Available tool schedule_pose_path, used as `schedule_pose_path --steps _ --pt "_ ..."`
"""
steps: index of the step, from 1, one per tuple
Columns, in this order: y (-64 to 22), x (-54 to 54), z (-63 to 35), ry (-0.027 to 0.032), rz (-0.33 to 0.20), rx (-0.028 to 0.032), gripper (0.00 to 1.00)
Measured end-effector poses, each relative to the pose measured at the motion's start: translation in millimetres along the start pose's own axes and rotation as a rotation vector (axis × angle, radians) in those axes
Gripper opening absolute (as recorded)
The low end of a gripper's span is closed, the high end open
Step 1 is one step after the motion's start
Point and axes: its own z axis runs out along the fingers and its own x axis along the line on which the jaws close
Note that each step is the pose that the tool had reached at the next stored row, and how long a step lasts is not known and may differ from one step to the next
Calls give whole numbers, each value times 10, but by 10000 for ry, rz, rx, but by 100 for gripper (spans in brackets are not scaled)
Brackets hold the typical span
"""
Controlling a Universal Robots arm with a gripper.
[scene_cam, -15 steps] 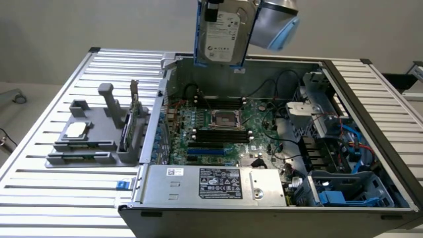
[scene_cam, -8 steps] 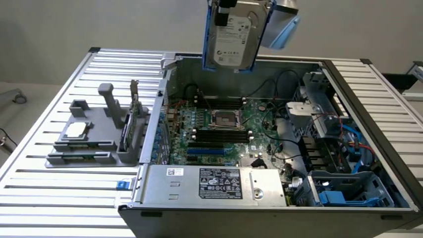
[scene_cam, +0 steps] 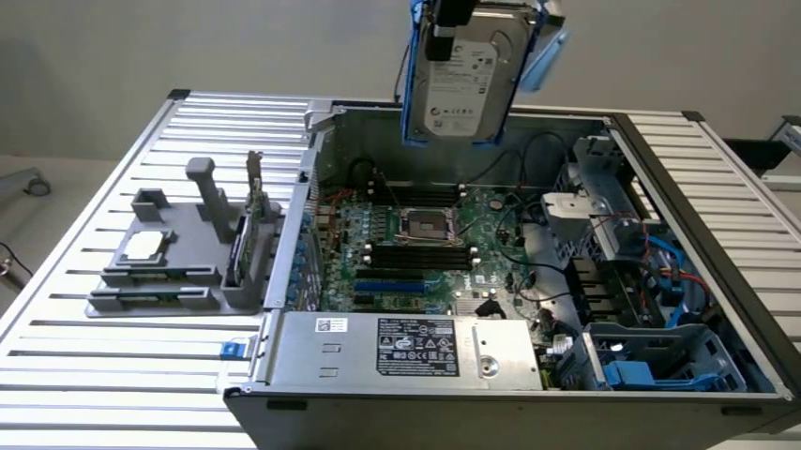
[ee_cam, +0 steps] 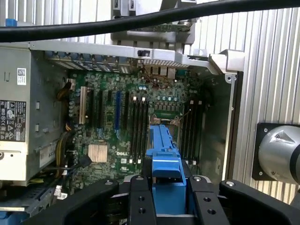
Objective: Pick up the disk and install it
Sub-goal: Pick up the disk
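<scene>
The disk (scene_cam: pixel 460 89) hangs upright, lifted clear, with the gripper (scene_cam: pixel 447 26) clamped on its blue carrier frame, one black finger (ee_cam: pixel 140 201) on each side. Directly below the gripper lies the open computer case (scene_cam: pixel 501 422) with its motherboard (scene_cam: pixel 426 244) exposed. Further below and off to one side, a grey fixture (scene_cam: pixel 188 244) sits on the slatted table (scene_cam: pixel 100 384).
</scene>
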Motion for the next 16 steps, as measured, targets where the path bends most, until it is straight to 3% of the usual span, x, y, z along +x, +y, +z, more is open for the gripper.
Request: schedule_pose_path --steps 10,13,16 --pt "-224 245 61 3 -6 70 33" --pt "-272 311 62 8 -10 130 33" --pt "-305 379 59 14 -18 227 33"
